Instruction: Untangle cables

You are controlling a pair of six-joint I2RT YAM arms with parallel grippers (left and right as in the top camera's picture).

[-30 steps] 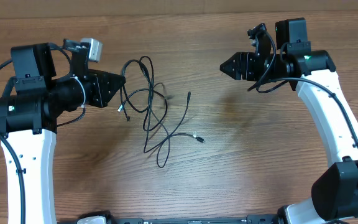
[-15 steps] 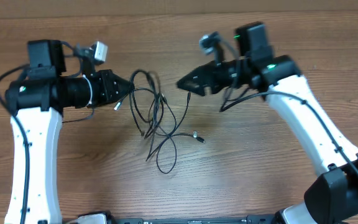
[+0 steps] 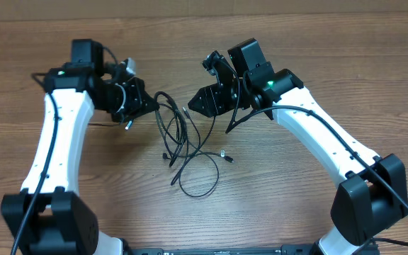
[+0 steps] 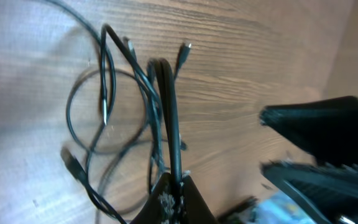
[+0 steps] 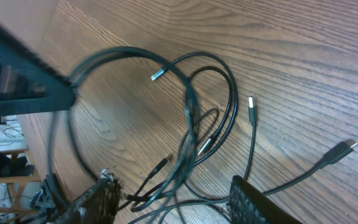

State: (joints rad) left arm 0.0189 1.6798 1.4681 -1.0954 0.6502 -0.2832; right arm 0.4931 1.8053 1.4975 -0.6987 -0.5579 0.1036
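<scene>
Cables — left wrist and overhead both show left tool pinching them.

This looks like a robotics lab or test bench. Two white robot arms with black joints, the left arm and the right arm, rise from the near edge of a plain wood-grain table. Thick black wiring runs along both arms, and a small green light glows on the right one. In the middle of the tabletop lies a loose tangle of thin black cables. Past the table's edge, at the left of the right wrist view, is a dim, cluttered patch, too blurred to make out.
</scene>
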